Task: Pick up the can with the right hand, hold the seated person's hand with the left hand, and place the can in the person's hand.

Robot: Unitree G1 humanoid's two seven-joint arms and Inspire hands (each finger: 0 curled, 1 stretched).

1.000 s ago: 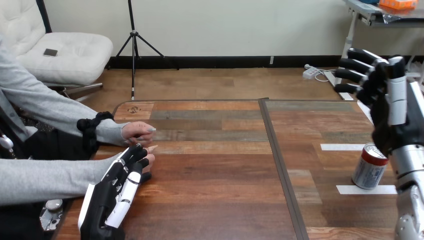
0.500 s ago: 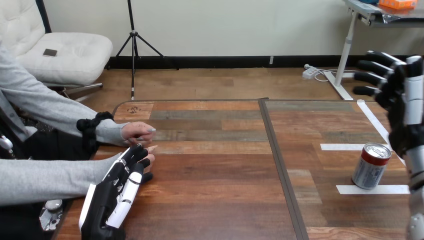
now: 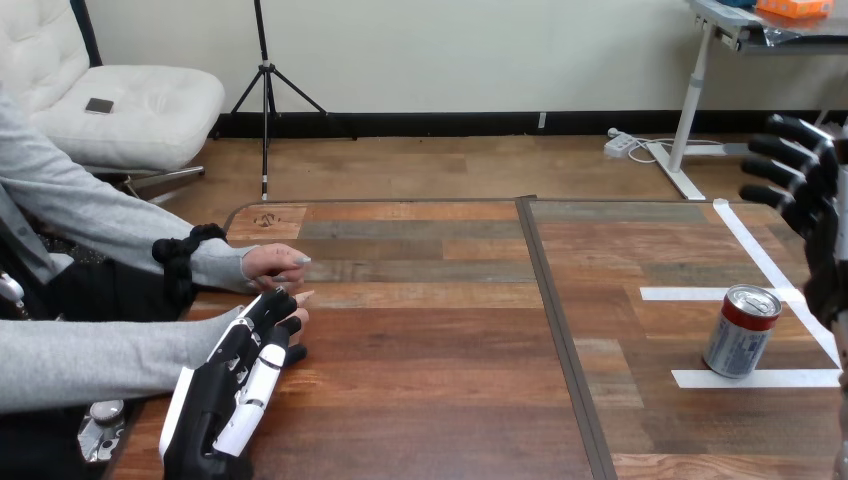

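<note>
A red and silver can (image 3: 741,331) stands upright on the table's right part, inside white tape marks. My right hand (image 3: 812,195) hangs in the air at the view's right edge, above and to the right of the can, open with its fingers spread and apart from the can. My left hand (image 3: 232,384) lies at the table's left front, fingers straight. Its fingertips rest on the person's nearer hand (image 3: 296,317), which peeks out beyond them. I cannot tell whether the thumb curls round it. The person's farther hand (image 3: 276,265) is just behind, its fingers curled.
White tape strips (image 3: 755,379) mark a square on the table's right part around the can. A dark seam (image 3: 558,330) runs front to back through the table's middle. The person's grey sleeves (image 3: 90,350) lie along the left edge.
My right hand has swung to the right and away from the can, now partly past the view's edge. The can, my left hand and the person's hands have not moved.
</note>
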